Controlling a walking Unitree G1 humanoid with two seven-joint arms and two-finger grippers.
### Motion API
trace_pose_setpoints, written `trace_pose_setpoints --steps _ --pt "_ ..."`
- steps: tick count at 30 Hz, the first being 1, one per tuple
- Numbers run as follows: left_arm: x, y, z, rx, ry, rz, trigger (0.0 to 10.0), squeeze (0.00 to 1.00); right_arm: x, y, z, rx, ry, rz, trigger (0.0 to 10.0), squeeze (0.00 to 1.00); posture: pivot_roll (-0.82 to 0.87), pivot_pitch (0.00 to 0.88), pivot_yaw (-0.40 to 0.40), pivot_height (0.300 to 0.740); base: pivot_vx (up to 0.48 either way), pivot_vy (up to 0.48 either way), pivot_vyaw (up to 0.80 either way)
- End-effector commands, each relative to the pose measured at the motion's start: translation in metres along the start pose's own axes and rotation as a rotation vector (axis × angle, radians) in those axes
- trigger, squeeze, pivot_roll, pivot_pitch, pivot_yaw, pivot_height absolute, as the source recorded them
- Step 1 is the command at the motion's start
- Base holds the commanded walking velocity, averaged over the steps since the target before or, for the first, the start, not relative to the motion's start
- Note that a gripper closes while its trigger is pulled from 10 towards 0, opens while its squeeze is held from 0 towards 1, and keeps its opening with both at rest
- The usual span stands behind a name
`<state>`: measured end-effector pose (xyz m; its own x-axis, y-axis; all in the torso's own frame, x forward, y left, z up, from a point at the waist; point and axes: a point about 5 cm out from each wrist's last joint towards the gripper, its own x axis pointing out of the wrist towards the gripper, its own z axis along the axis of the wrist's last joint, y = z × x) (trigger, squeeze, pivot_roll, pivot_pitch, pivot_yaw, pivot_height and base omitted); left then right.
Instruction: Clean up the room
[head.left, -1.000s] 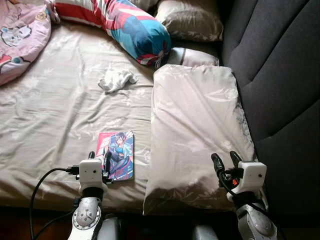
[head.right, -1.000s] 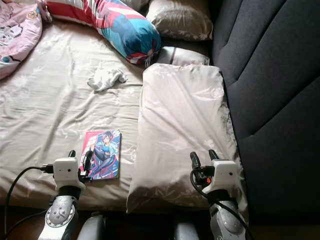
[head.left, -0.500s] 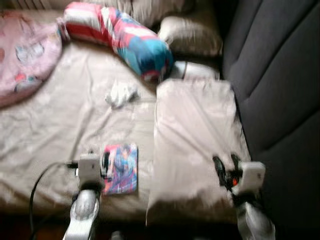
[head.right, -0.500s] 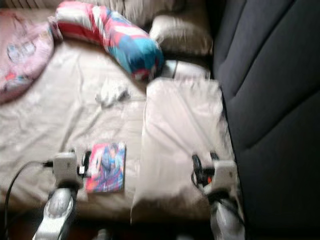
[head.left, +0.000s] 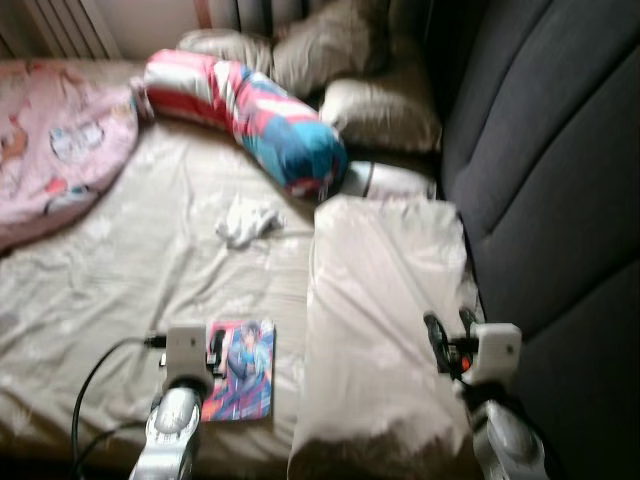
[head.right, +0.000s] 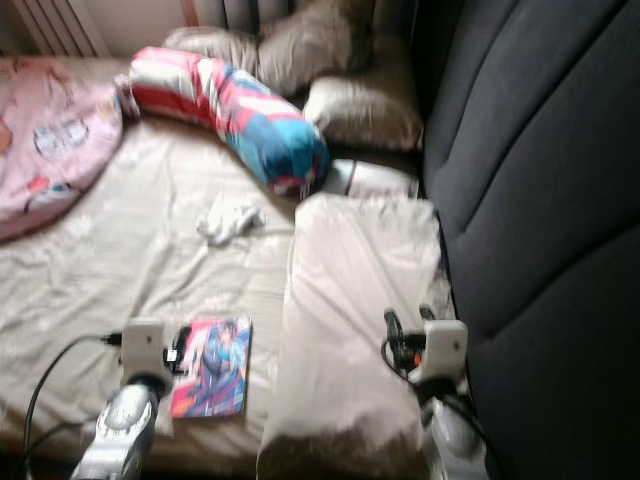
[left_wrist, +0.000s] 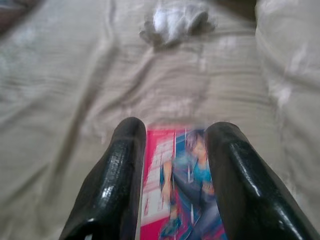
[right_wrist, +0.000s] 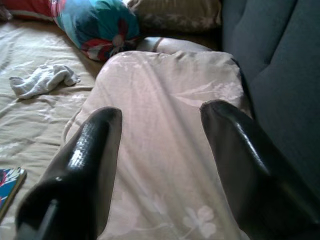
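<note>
Over the book (head.left: 240, 370) our left gripper (left_wrist: 175, 165) hangs wide; at 3 o'clock, our right gripper (right_wrist: 160, 150) gapes over the pillow (head.left: 385, 300).

Soft daylight falls from about eleven o'clock, brightening the beige, rumpled bedsheet (head.left: 120, 270) and leaving the dark grey padded headboard (head.left: 545, 150) at three o'clock dim. Both head views are smeared by motion blur. The left wrist view is soft throughout; the right wrist view is sharper, with faint sheen on the black fingers (right_wrist: 85, 165).
</note>
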<state>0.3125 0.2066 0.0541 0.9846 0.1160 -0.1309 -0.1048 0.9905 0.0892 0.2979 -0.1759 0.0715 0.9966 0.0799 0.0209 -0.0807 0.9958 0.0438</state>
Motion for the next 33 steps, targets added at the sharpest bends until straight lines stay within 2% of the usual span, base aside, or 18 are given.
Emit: trace_pose_setpoints --steps 1,3,4,6,8,9,10,12,16,18,26,33 --pt "-0.004 0.004 -0.018 0.019 0.094 0.002 10.0 0.00 -0.008 -0.007 -0.020 -0.010 0.089 -0.033 10.0 0.00 -0.11 0.153 -0.026 0.740 0.000 0.000 0.00" --pt "-0.005 0.005 -0.022 0.025 0.113 0.006 10.0 0.00 -0.010 -0.010 -0.026 -0.008 0.111 -0.044 10.0 0.00 -0.11 0.153 -0.026 0.740 0.000 0.000 0.00" --pt "-0.010 0.009 -0.036 0.027 0.192 0.008 10.0 0.00 -0.018 -0.019 -0.047 -0.001 0.212 -0.086 10.0 0.00 -0.11 0.123 -0.019 0.740 0.000 0.000 0.00" --pt "-0.016 0.009 -0.049 0.002 0.264 -0.012 10.0 0.00 -0.029 -0.026 -0.066 -0.003 0.320 -0.116 10.0 0.00 -0.10 0.116 -0.015 0.740 0.000 0.000 0.00" --pt "-0.026 0.005 -0.068 0.021 0.374 -0.067 10.0 0.00 -0.049 -0.034 -0.091 -0.021 0.501 -0.143 10.0 0.00 -0.10 0.093 -0.010 0.740 0.000 0.000 0.00" --pt "-0.026 0.005 -0.068 0.021 0.374 -0.067 10.0 0.00 -0.049 -0.034 -0.091 -0.021 0.501 -0.143 10.0 0.00 -0.10 0.093 -0.010 0.740 0.000 0.000 0.00" --pt "-0.031 0.004 -0.075 0.035 0.413 -0.080 10.0 0.00 -0.059 -0.038 -0.101 -0.028 0.576 -0.160 10.0 0.00 -0.10 0.090 -0.009 0.740 0.000 0.000 0.00" --pt "-0.035 0.006 -0.082 0.038 0.450 -0.068 10.0 0.00 -0.068 -0.041 -0.109 -0.027 0.633 -0.189 10.0 0.00 -0.09 0.084 -0.008 0.740 0.000 0.000 0.00" --pt "-0.040 0.007 -0.089 0.034 0.501 -0.046 10.0 0.00 -0.072 -0.044 -0.113 0.000 0.668 -0.230 10.0 0.00 -0.09 0.080 -0.010 0.740 0.000 0.000 0.00" --pt "-0.043 0.006 -0.093 0.003 0.518 -0.039 10.0 0.00 -0.073 -0.043 -0.114 0.008 0.673 -0.229 10.0 0.00 -0.09 0.078 -0.012 0.740 0.000 0.000 0.00" --pt "-0.048 0.000 -0.100 0.011 0.566 -0.051 10.0 0.00 -0.080 -0.037 -0.122 0.025 0.730 -0.220 10.0 0.00 -0.08 0.071 -0.015 0.740 0.000 0.000 0.00" --pt "-0.056 -0.001 -0.109 0.020 0.636 -0.056 10.0 0.00 -0.093 -0.032 -0.133 0.041 0.801 -0.231 10.0 0.00 -0.06 0.060 -0.020 0.740 0.000 0.040 0.00"
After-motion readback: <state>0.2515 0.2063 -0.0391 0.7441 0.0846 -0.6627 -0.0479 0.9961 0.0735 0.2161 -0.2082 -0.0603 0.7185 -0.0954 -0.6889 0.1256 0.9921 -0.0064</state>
